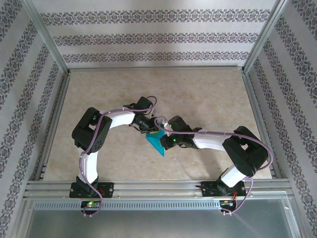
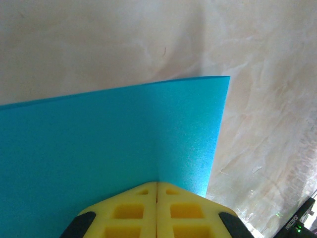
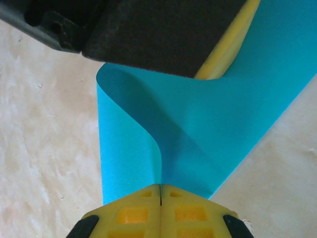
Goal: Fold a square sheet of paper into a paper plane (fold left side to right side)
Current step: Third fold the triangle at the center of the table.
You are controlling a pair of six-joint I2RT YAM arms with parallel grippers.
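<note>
Paper [image 2: 99, 148] plain teal-blue, table [image 2: 99, 39] mottled beige (walls [image 1: 148, 37] floral-striped).

The teal-blue square sheet of paper [image 1: 157, 144] is held near the middle of the table [image 1: 213, 94], one side lifted and curled over in a soft, uncreased loop.

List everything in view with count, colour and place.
sheet of paper: one, teal-blue, mid-table, curled, between both grippers
table: one, beige marbled, under everything
walls: three, white with grey floral stripes, around the table
frame rails: several, silver, along the table edges
cables: two, lavender, along the arms
left arm: one, white and black, near-left edge
right arm: one, white and black, near-right edge
left gripper: one, yellow fingers, shut on the sheet of paper
right gripper: one, yellow fingers, shut on the sheet of paper
</note>
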